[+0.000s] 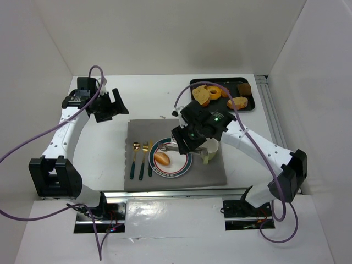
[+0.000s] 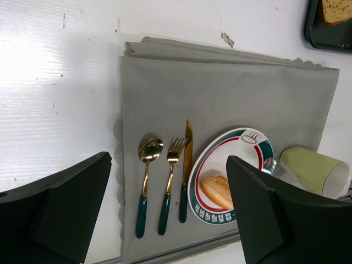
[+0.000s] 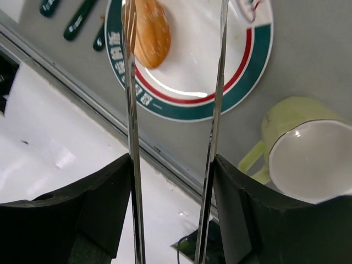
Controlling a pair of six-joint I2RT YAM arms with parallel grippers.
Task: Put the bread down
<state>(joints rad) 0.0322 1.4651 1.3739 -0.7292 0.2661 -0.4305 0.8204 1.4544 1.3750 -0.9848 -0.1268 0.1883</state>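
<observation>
One bread [image 1: 161, 158] near plate [image 1: 179, 172] rim, tongs [image 3: 132, 137] parted

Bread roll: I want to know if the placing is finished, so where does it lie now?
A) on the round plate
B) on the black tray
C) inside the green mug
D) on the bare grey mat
A: the bread roll lies on the white face of the plate, inside its green and red rim, and the arms of the tongs stand apart.
</observation>
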